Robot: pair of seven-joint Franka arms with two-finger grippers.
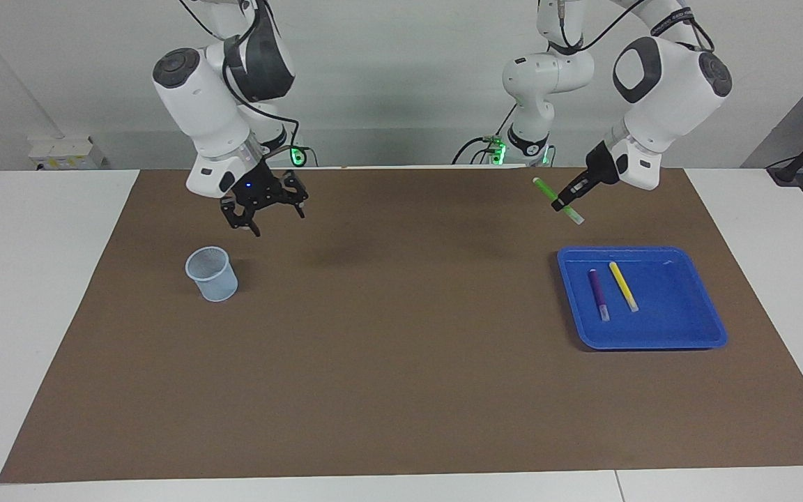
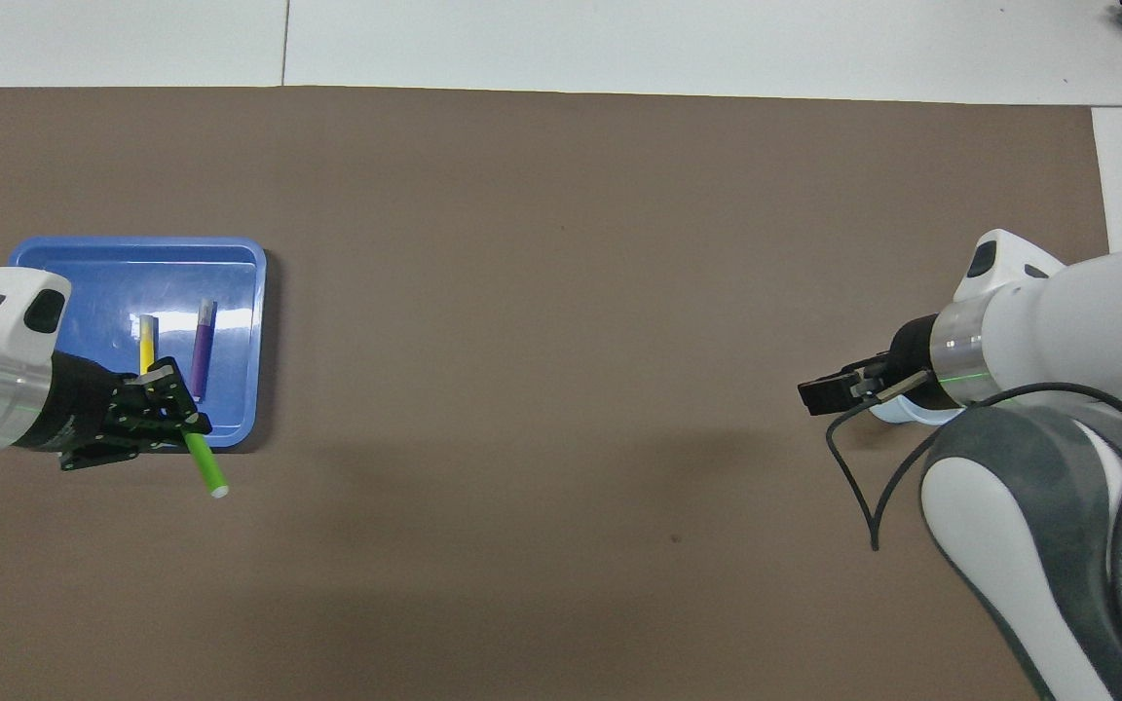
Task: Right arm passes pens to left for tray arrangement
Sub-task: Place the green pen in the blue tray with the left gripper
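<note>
Presently the left gripper, jaws clenched on the green pen, hangs just short of the tray; pen slants downward. Right gripper, jaws released, is moving toward the cup.

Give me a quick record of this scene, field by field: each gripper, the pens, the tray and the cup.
left gripper: shut on the green pen, in the air near the tray's robot-side edge
right gripper: open, empty, in the air beside the cup
tray: blue, at the left arm's end
in tray: purple pen and yellow pen, side by side
still to place: green pen
</note>
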